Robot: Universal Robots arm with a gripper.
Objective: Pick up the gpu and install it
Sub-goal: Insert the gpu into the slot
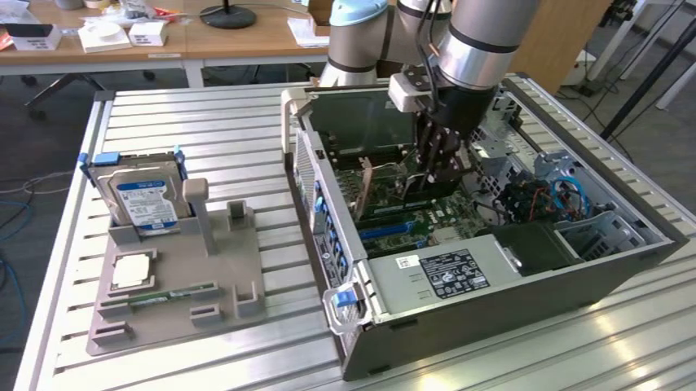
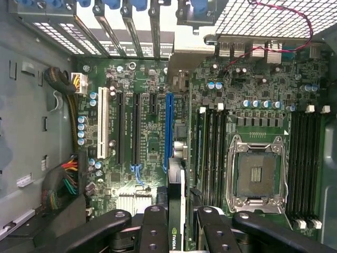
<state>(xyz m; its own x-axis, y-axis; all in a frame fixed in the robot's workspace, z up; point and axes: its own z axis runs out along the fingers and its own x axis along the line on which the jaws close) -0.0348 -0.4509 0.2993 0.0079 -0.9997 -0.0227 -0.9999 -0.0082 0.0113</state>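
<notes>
You have the slatted worktop [image 1: 218,114] carrying an open computer case [image 1: 511,301] lying on its side, and the arm [image 1: 478,41] reaches down into that case from above. In the exterior view, a grey holder [image 1: 185,277] sits outside the case, on the exterior view's left. It has a hard drive [image 1: 147,199] with a blue label standing upright in it and a slim green memory stick [image 1: 174,295] lying flat. That view also shows the tool [image 1: 441,163] deep inside the case, over the motherboard [image 2: 147,79]. The wrist view gives you the detail the outside camera cannot. The tool's black fingers [image 2: 152,232] are clamped on the gpu [image 2: 174,240], one on each face. You see the card edge-on and upright, with a logo on its dark edge. Inside the case, the gpu lines up with the long blue slot [image 2: 168,132], beside the open processor socket [image 2: 258,176]. You cannot tell whether the card's edge touches that slot.
</notes>
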